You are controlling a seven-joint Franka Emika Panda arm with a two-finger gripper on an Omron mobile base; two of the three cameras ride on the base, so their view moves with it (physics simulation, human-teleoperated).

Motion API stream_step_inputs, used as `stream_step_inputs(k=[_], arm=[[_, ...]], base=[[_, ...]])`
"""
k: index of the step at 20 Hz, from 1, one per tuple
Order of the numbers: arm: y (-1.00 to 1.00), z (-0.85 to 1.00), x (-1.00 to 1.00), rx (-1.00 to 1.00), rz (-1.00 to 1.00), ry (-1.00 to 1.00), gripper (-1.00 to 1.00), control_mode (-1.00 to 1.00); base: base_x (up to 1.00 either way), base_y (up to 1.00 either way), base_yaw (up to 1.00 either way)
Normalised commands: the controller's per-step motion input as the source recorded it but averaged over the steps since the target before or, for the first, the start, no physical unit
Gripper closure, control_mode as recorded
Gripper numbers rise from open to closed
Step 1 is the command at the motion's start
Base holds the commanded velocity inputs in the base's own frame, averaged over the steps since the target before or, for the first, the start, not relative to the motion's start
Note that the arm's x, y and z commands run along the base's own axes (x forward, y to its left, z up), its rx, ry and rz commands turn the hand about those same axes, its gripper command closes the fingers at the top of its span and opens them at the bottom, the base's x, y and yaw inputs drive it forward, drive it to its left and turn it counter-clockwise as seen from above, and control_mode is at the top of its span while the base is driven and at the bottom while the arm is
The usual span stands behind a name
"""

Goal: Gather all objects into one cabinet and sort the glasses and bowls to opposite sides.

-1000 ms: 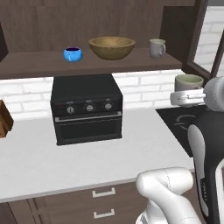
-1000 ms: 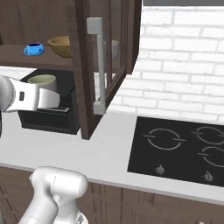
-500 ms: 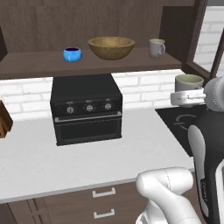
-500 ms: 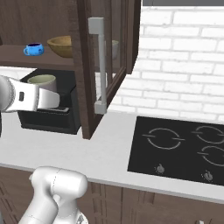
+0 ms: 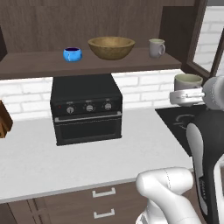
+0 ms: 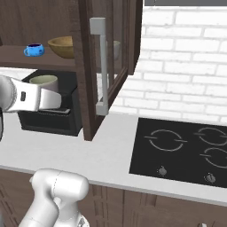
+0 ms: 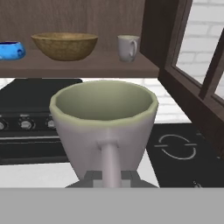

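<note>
The gripper [image 7: 109, 179] was clamped on the handle of 1 pale mug [image 7: 105, 127], held upright in the air to the right of the black oven [image 5: 86, 109] and below the cabinet shelf [image 5: 87, 65]. On that shelf stood – left to right – the blue mug [image 5: 72, 54], the wooden bowl [image 5: 111, 47] and the second pale mug [image 5: 156, 48]. The glass-paned door [image 6: 104, 66] stood open.

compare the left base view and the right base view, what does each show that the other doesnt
Left base view alone: the second pale mug in plain sight on the shelf, the oven's knobbed front, and a brown object at the left edge.

Right base view alone: the cabinet door's silver handle and most of the stovetop.

Both: the blue mug, the wooden bowl, and the claw shut on the held mug.
</note>
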Motion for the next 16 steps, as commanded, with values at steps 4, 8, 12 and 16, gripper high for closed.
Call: stream_step_inputs(k=[4,8,12,16], arm=[[0.02,0.08,0.89,0.0,-0.06,0.0,1.0,-1.0],[0.01,0.12,1.0,0.0,-0.04,0.0,1.0,-1.0],[0.0,0.13,0.89,0.0,-0.01,0.0,1.0,-1.0],[-0.06,0.13,0.76,0.01,0.0,-0.01,1.0,-1.0]], base=[[0.0,0.0,0.0],[0.0,0.0,0.0],[0.0,0.0,0.0],[0.0,0.0,0.0]])
